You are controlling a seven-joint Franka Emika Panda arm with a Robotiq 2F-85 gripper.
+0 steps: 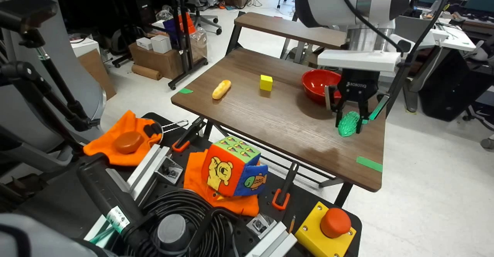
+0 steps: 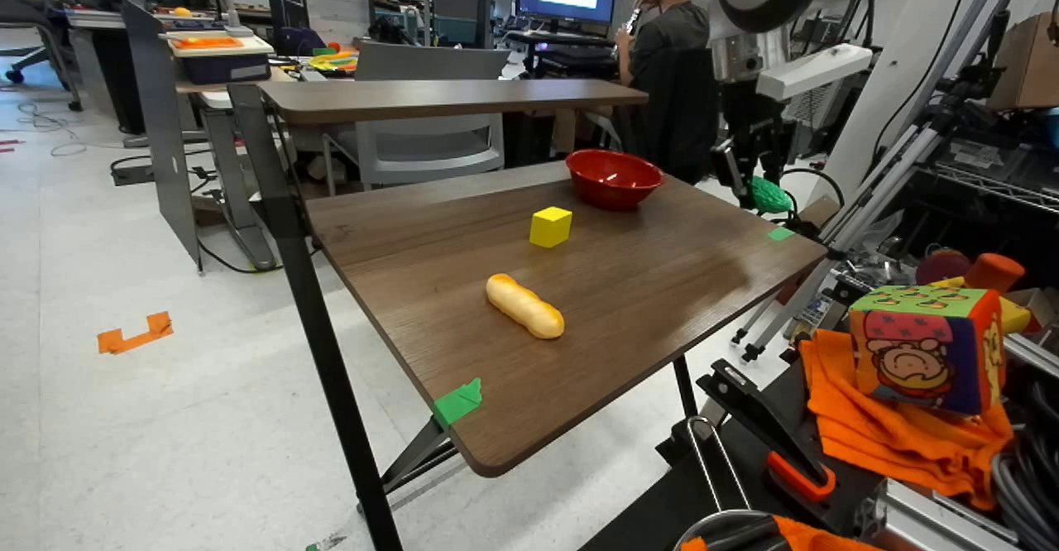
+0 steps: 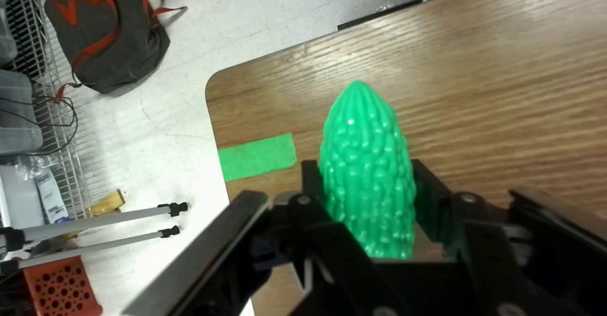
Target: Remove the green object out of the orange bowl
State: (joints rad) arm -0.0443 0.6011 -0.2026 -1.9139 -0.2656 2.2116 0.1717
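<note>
clearly, the green toy [image 3: 367, 173] is out of the bowl [image 2: 612, 194]: it hangs between the fingers [image 3: 432, 202] of the gripper [image 1: 349, 124], near the table [image 1: 247, 114] corner with the strip of green tape [image 3: 258, 157]. the fingers are clamped on its two long sides, one on each, and that is probably owed to its shape: across the short way it fits the gap, and the bumpy skin ought to help them bite. its pointed end pokes out past the fingertips, likely because the hold is around the middle, where the weight should balance.

in an exterior view the toy shows against the room behind it, so it looks lifted rather than resting on the wood. lowering it and letting go seem to be what is left. this end makes sense as a place for it: the bowl stands upright and apart, so its rim should not get knocked, and the yellow block [image 1: 266, 82] and bread roll [image 1: 221, 90] lie farther off. the risk is the edge: something this rounded may roll onto the floor [image 3: 189, 116], so i would ease it inward first.
</note>
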